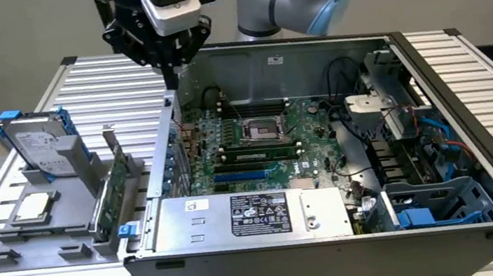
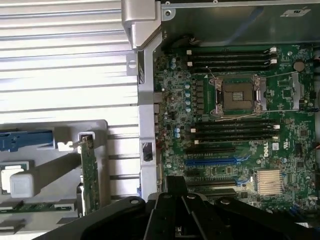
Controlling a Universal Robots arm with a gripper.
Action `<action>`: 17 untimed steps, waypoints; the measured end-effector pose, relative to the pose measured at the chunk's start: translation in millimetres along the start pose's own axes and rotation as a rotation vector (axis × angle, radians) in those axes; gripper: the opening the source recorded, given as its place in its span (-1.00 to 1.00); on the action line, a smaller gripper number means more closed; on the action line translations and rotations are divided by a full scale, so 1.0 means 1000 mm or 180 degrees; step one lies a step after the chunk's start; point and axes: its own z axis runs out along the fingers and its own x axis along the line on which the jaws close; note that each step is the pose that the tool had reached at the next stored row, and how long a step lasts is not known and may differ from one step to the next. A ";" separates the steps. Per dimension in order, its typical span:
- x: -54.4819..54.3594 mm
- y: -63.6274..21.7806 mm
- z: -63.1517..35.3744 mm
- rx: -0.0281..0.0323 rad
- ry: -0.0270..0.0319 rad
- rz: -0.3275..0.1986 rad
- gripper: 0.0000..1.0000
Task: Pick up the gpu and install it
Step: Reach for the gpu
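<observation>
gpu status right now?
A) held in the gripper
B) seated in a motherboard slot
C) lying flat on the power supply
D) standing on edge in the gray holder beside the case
D: the gpu stands on edge in the gray holder outside the computer case, while the gripper is up over the case's edge, apart from the card.

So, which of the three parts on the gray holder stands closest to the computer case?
The gpu, the thin green card on edge; the hard drive and the flat CPU chip sit farther to the exterior view's left.
</observation>
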 end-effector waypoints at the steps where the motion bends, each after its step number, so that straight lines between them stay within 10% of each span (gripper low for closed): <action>1: 0.004 -0.0006 0.0000 0.0011 -0.0001 -0.0001 -0.79; 17: 0.077 -0.0080 0.0027 0.0196 -0.0014 -0.0004 -0.79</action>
